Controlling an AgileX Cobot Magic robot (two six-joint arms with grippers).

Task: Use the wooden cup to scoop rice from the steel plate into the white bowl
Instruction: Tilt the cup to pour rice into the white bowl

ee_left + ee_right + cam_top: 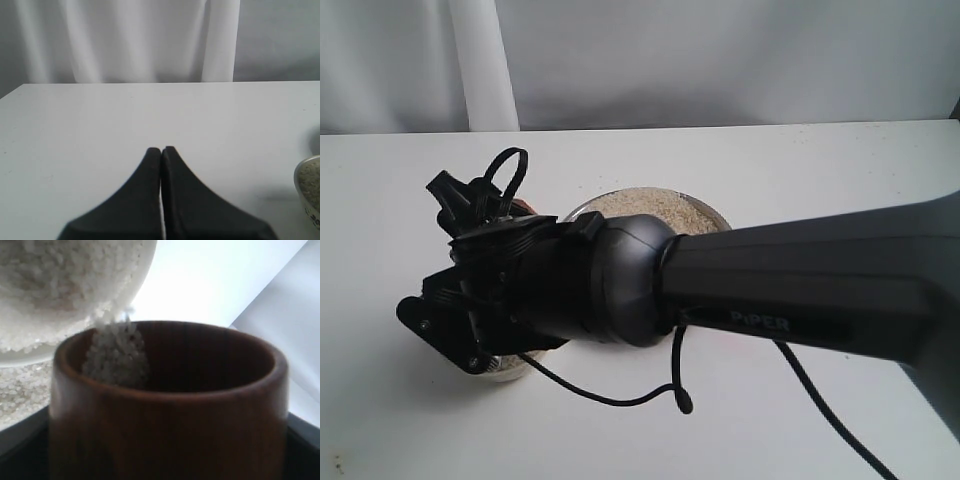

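My left gripper point(161, 150) idles over the table point(100, 115), clenched on nothing. Over the thick-rimmed white bowl point(512, 374), my right gripper point(470, 310) clamps the smooth, barrel-shaped wooden cup point(170, 430), tipped with loose rice point(117, 355) at its lip. I'd roll slowly so grains don't skip out. The shiny steel plate point(722, 218) sits rightward, heaped.
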